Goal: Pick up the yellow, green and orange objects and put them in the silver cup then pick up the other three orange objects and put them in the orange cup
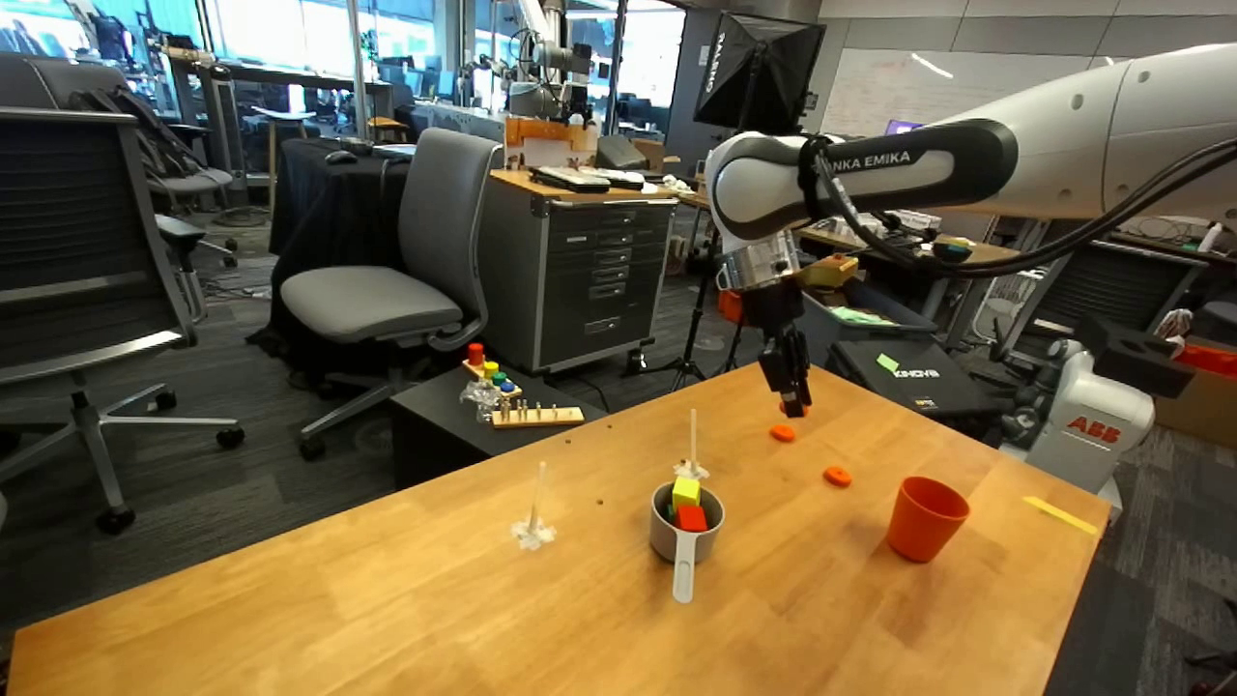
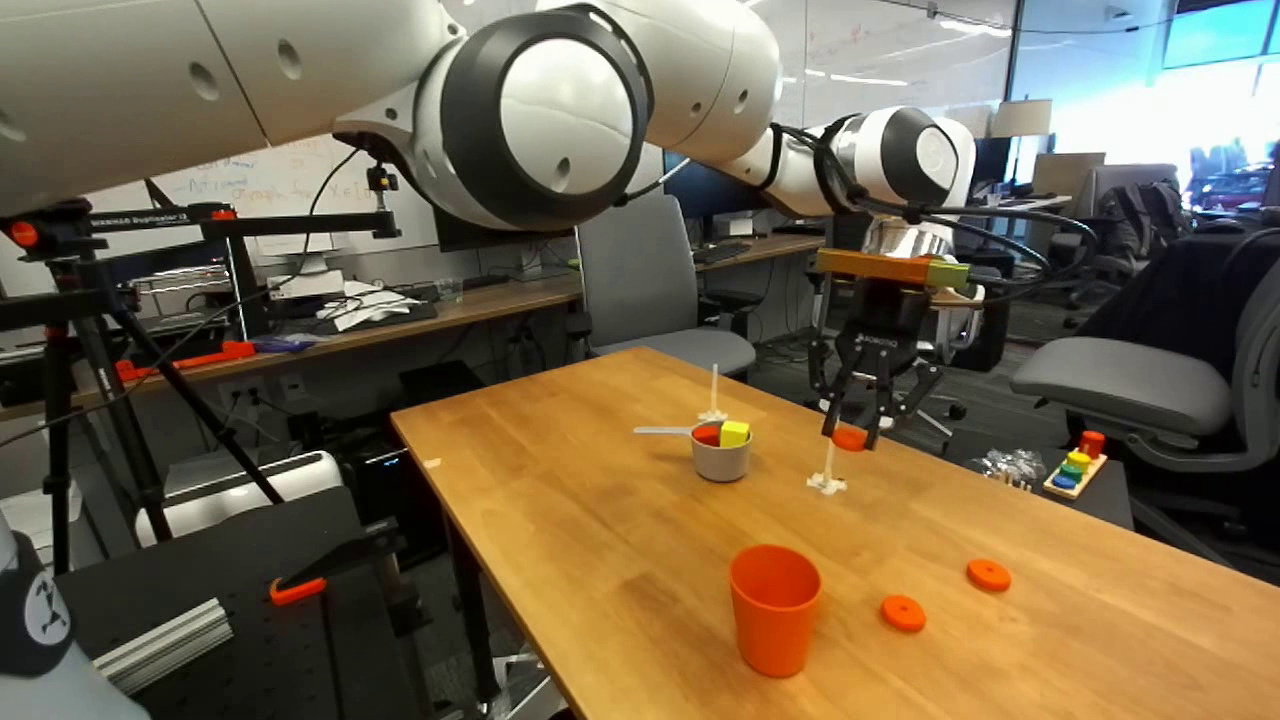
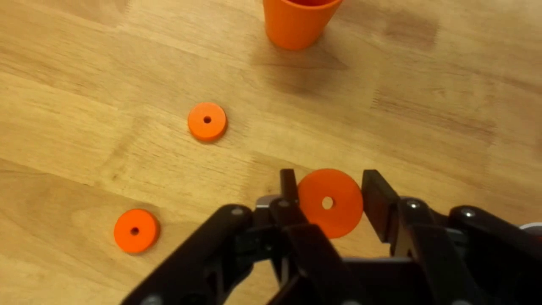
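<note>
While the fingers (image 3: 289, 186) are gripping an orange holed disc (image 3: 345, 203) by its edges, above the table (image 3: 423, 140), the step in hand is, I judge, carrying it to the tapered orange cup (image 3: 296, 25), which is standing ahead of them in the wrist view. Doing it well is likely calling for clearing the rim, centring the disc over the mouth and loosening only there, as so slim a piece could be slipping. A second disc (image 3: 216, 120), nearer that cup, and a third disc (image 3: 144, 231) are lying to one side of the fingers. Nothing is showing inside that cup, though its floor is hiding. On the fingers' other side, the grey measuring cup (image 2: 722, 463) is holding a yellow cube (image 1: 685, 492), a red-orange block (image 1: 691, 519) beside it and a mostly hidden green piece (image 1: 671, 511).
</note>
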Controlling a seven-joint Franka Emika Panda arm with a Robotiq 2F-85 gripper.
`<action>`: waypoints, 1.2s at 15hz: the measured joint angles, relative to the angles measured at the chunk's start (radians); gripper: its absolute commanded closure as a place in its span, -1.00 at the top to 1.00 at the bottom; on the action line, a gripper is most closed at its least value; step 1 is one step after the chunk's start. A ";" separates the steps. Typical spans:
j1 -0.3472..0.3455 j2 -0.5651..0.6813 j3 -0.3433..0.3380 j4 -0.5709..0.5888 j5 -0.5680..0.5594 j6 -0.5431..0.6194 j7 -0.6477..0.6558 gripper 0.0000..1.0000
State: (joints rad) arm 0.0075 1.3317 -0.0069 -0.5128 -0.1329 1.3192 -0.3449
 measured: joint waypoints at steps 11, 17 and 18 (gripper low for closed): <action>0.026 -0.035 -0.001 -0.026 -0.026 -0.046 -0.018 -0.65; 0.021 -0.118 0.003 0.008 -0.005 -0.022 0.000 -0.65; 0.025 -0.134 0.005 0.016 0.003 -0.023 0.011 -0.65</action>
State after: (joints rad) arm 0.0327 1.1981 -0.0024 -0.4970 -0.1296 1.2962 -0.3338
